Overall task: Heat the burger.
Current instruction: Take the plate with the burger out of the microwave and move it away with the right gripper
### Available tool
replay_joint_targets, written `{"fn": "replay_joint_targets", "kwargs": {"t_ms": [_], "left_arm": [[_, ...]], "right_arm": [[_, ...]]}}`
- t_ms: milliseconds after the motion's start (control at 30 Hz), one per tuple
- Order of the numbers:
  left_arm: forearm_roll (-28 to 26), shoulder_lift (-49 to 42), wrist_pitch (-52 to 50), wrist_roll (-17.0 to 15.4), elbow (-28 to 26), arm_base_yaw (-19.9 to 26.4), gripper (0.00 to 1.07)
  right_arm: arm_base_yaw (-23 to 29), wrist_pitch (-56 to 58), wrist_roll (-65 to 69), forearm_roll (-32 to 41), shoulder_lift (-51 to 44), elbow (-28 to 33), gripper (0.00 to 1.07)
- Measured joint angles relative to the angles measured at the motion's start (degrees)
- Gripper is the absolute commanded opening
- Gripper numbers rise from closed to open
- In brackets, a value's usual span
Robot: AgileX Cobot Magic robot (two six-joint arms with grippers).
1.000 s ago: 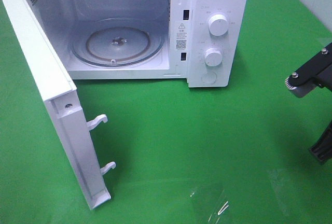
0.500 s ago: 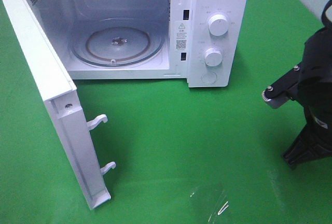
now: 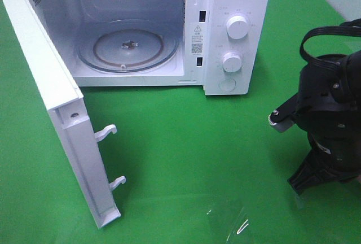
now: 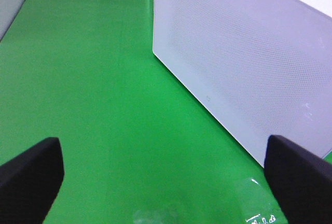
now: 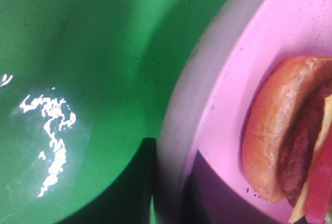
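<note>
Carrying step: my right gripper (image 3: 307, 179), jaws nearly shut, seems clamped on round pink plate (image 5: 228, 105) bearing golden-bun burger (image 5: 282, 136). Left gripper (image 4: 166, 175) wide, empty. Next: plate onto glass turntable (image 3: 128, 46) inside open white microwave (image 3: 237, 1).

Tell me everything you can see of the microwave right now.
The microwave is a white box standing on the green cloth. Its side-hinged door is swung fully open toward the camera, two hook latches jutting from its free edge. The cavity is empty except for a round glass turntable. The control panel to the right of the cavity carries two round white knobs and a round button below them. No pincer touches it.
</note>
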Motion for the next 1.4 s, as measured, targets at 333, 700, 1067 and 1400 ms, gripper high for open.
{"fn": "replay_joint_targets", "kwargs": {"t_ms": [333, 700, 1067, 1400], "left_arm": [[0.0, 0.0, 0.0, 0.0, 0.0, 0.0, 0.97], [0.0, 0.0, 0.0, 0.0, 0.0, 0.0, 0.97], [0.0, 0.0, 0.0, 0.0, 0.0, 0.0, 0.97], [0.0, 0.0, 0.0, 0.0, 0.0, 0.0, 0.97]], "right_arm": [[-0.1, -4.3, 4.0, -0.7, 5.1, 0.5, 0.0], [-0.1, -5.7, 6.8, -2.0, 10.7, 0.5, 0.03], [-0.1, -4.4, 7.7, -0.3, 11.6, 0.4, 0.29], [-0.1, -4.3, 5.3, 3.8, 1.5, 0.6, 0.52]]}}
